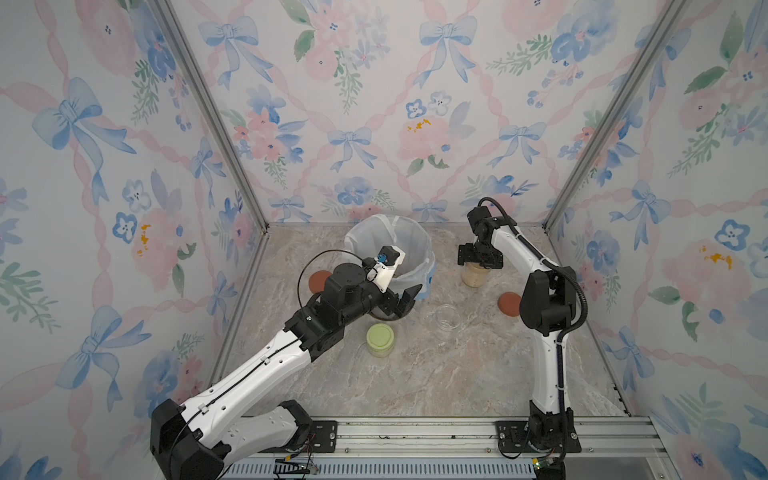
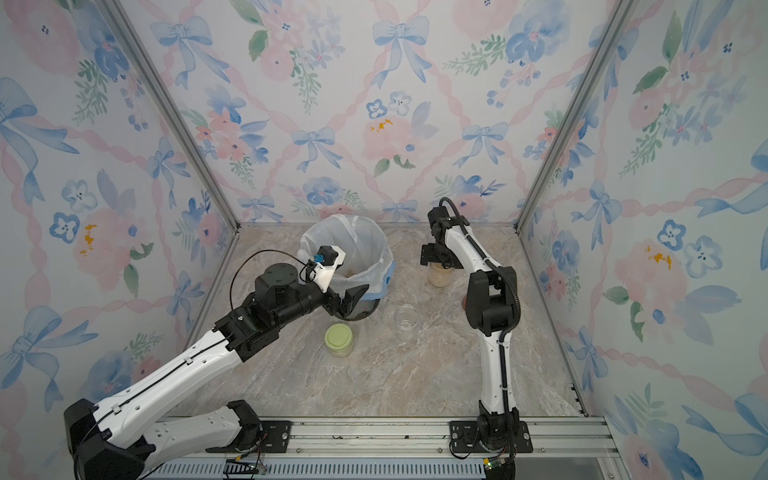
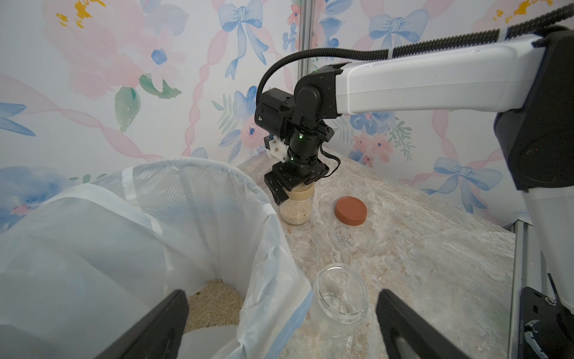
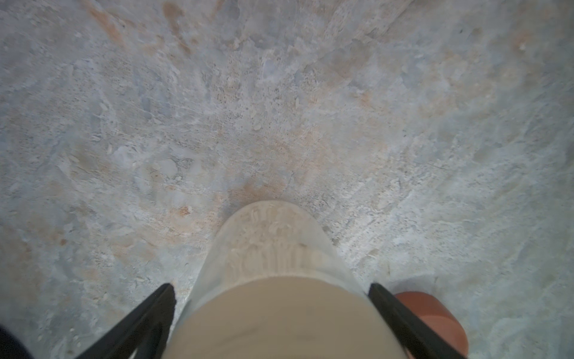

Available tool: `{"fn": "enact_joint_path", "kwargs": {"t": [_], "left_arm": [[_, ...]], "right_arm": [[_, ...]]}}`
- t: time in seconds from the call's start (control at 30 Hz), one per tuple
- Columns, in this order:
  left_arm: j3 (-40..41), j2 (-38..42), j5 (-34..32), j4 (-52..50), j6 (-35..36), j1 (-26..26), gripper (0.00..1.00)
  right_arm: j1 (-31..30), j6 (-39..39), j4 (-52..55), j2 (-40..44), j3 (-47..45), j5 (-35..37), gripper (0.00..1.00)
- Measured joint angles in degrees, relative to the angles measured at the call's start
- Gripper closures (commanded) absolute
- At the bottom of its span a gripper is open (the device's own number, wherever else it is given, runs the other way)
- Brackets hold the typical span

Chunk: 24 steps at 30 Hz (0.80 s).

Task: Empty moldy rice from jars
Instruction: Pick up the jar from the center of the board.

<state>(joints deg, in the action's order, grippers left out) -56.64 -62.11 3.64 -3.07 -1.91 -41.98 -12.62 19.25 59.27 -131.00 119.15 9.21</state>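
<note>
Observed right gripper (image 4: 271, 287) at centre right in both top views, jaws wide apart astride the beige-lidded jar (image 1: 475, 276) holding moldy rice (image 3: 296, 214). Observed left gripper (image 1: 400, 304) at centre, jaws apart and empty, beside the white-lined bin (image 1: 415, 245). Noted green-lidded jar (image 1: 380, 338) capped at lower centre, open jar (image 1: 446, 316) empty, loose rice (image 3: 214, 301) inside the bin.

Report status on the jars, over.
Left gripper jaws open, empty, beside white-lined bin. Right gripper jaws open, straddling beige-lidded glass jar of rice. Green-lidded glass jar unopened. Nothing blocking.
</note>
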Motion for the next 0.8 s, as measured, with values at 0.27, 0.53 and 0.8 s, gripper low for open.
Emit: {"fn": "enact_joint_path", "kwargs": {"t": [0.27, 0.53, 0.8], "left_arm": [[-0.07, -0.42, -0.2, 0.2, 0.0, 0.0, 0.02], [-0.15, -1.88, -0.2, 0.17, 0.0, 0.0, 0.02], [-0.52, -1.86, -0.2, 0.2, -0.02, 0.0, 0.02]], "right_arm": [[0.26, 0.02, 0.35, -1.51, 0.09, -0.02, 0.0], [0.63, -0.22, 0.2, -1.51, 0.09, -0.63, 0.79], [0.66, -0.24, 0.33, -1.33, 0.09, -0.61, 1.0]]}}
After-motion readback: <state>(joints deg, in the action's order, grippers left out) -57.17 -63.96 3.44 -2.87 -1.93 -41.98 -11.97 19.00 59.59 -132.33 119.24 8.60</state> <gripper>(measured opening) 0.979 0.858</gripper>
